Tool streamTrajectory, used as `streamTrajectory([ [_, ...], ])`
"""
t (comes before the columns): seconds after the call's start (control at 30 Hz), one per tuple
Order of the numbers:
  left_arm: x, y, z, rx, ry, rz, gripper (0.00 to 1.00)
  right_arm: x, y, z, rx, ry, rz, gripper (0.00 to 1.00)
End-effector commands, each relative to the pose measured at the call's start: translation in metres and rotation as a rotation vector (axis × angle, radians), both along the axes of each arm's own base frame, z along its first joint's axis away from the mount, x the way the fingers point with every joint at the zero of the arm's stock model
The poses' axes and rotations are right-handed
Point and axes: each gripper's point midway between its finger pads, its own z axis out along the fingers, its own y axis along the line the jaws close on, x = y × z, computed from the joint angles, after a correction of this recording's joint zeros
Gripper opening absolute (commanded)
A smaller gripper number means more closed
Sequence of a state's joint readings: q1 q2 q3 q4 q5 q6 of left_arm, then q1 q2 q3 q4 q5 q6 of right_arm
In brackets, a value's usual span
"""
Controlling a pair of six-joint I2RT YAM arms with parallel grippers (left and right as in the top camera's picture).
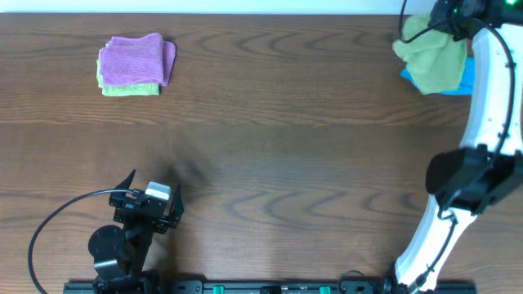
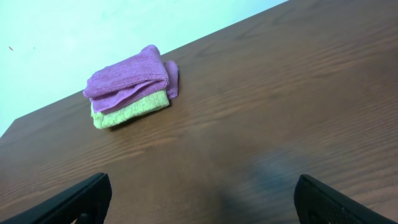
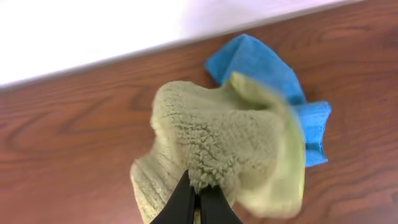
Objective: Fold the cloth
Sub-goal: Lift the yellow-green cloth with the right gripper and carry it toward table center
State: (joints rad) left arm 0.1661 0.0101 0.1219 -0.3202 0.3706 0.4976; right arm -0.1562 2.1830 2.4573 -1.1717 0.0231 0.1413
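The lime-green cloth (image 3: 230,143) hangs from the right gripper above the far right corner of the wooden table (image 1: 286,147), partly over a bright blue cloth (image 3: 261,62). The right gripper (image 3: 198,200) has its fingers pressed together on a fold of the green cloth's near edge. The left gripper (image 2: 202,202) hovers over the near left of the table, fingers spread wide and holding nothing. At the far left, well apart, a folded purple cloth (image 1: 135,59) rests on a folded yellow-green cloth (image 1: 131,88).
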Motion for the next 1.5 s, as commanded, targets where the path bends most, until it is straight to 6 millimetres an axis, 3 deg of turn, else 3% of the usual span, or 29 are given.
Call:
streamTrajectory([
  [0.0,-0.001,-0.004,-0.010,-0.012,0.023,-0.017,0.95,-0.014,0.023,0.010,-0.018,0.027,0.048,0.02],
  [0.17,-0.001,-0.004,-0.010,-0.012,0.023,-0.017,0.95,-0.043,0.074,0.024,-0.015,0.079,0.143,0.02],
  [0.33,-0.001,-0.004,-0.010,-0.012,0.023,-0.017,0.95,-0.075,0.125,0.050,-0.020,0.076,0.252,0.02],
  [0.47,-0.001,-0.004,-0.010,-0.012,0.023,-0.017,0.95,-0.114,0.167,0.074,-0.023,0.074,0.355,0.02],
  [0.57,-0.001,-0.004,-0.010,-0.012,0.023,-0.017,0.95,-0.144,0.179,0.088,-0.042,0.076,0.338,0.02],
  [0.87,-0.001,-0.004,-0.010,-0.012,0.023,-0.017,0.95,-0.229,0.197,0.134,-0.055,0.011,0.395,0.02],
  [0.97,-0.001,-0.004,-0.010,-0.012,0.023,-0.017,0.95,-0.251,0.183,0.152,-0.091,-0.060,0.330,0.02],
  [1.03,-0.001,-0.004,-0.010,-0.012,0.022,-0.017,0.95,-0.266,0.173,0.153,-0.119,-0.075,0.295,0.02],
  [1.23,-0.001,-0.004,-0.010,-0.012,0.023,-0.017,0.95,-0.305,0.153,0.125,-0.145,-0.113,0.228,0.02],
  [1.47,-0.001,-0.004,-0.010,-0.012,0.023,-0.017,0.95,-0.357,0.134,0.064,-0.006,-0.175,0.212,0.02],
])
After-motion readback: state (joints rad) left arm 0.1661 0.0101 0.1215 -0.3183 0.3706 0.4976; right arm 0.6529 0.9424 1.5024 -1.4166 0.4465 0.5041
